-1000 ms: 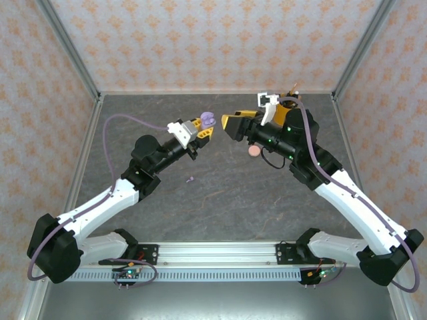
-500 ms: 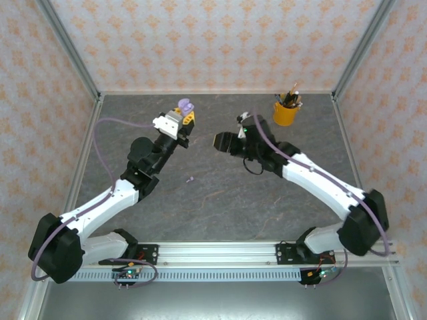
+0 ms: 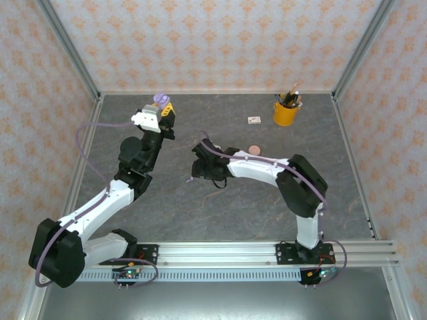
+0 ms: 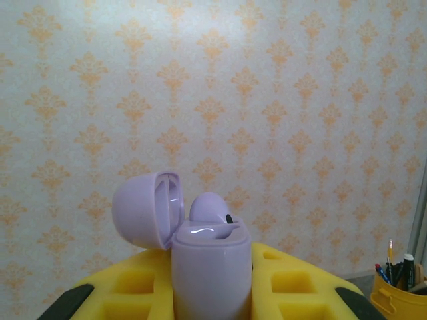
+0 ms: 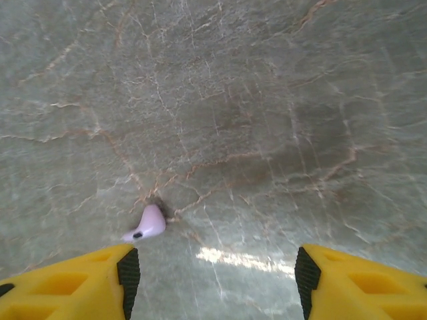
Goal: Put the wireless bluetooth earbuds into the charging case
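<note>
My left gripper (image 4: 212, 283) is shut on an open lilac charging case (image 4: 210, 263), held upright in the air with its lid (image 4: 143, 208) swung to the left. One lilac earbud (image 4: 209, 205) sits in the case. In the top view the case (image 3: 159, 99) is high at the back left. A second lilac earbud (image 5: 148, 225) lies loose on the grey table. My right gripper (image 5: 213, 277) hovers open just above the table, the earbud slightly ahead of its left fingertip (image 5: 127, 273). In the top view this gripper (image 3: 200, 167) is near the table's middle.
A pink round case (image 3: 253, 149) lies on the table behind the right arm. A small white item (image 3: 253, 120) and a yellow cup of pens (image 3: 285, 112) stand at the back right. Patterned walls close three sides.
The right arm swung from the back right down and left to the loose earbud. The left arm carried the lilac case left and toward the back wall.
</note>
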Robot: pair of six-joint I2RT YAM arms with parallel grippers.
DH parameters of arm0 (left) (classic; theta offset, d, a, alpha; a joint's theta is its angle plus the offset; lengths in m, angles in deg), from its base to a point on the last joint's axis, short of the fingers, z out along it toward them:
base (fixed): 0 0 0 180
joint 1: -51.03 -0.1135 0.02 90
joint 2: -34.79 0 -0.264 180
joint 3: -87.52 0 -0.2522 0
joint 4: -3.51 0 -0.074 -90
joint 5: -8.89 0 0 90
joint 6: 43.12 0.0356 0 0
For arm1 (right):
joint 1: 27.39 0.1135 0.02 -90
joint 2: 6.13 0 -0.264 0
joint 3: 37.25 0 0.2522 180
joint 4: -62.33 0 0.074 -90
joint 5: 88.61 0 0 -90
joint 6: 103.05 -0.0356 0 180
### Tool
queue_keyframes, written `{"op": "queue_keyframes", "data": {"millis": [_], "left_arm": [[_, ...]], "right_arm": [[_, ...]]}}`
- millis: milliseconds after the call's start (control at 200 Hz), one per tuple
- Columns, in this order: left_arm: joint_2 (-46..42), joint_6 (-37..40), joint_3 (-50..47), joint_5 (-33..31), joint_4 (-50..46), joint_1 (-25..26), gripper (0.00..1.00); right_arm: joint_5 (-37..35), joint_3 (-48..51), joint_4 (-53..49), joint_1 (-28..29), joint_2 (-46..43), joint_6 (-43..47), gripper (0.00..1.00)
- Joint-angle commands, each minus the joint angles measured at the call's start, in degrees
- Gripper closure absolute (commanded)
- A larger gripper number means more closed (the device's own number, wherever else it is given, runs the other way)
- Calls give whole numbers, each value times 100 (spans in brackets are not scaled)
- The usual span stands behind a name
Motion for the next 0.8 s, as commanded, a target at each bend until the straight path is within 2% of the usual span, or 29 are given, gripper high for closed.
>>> {"op": "queue_keyframes", "data": {"millis": [0,180,395,796], "left_arm": [[-226,-138,-79,-234,234,-107,100],[-328,-196,-151,-299,226,-189,100],[-415,-266,-229,-312,243,-270,100],[-468,-289,-246,-316,199,-303,100]], "right_arm": [[-404,-510,-410,173,349,-21,35],[-595,-1151,-764,363,904,74,35],[-764,-1458,-1013,465,1281,134,36],[-933,-1196,-1185,545,1111,299,39]]}}
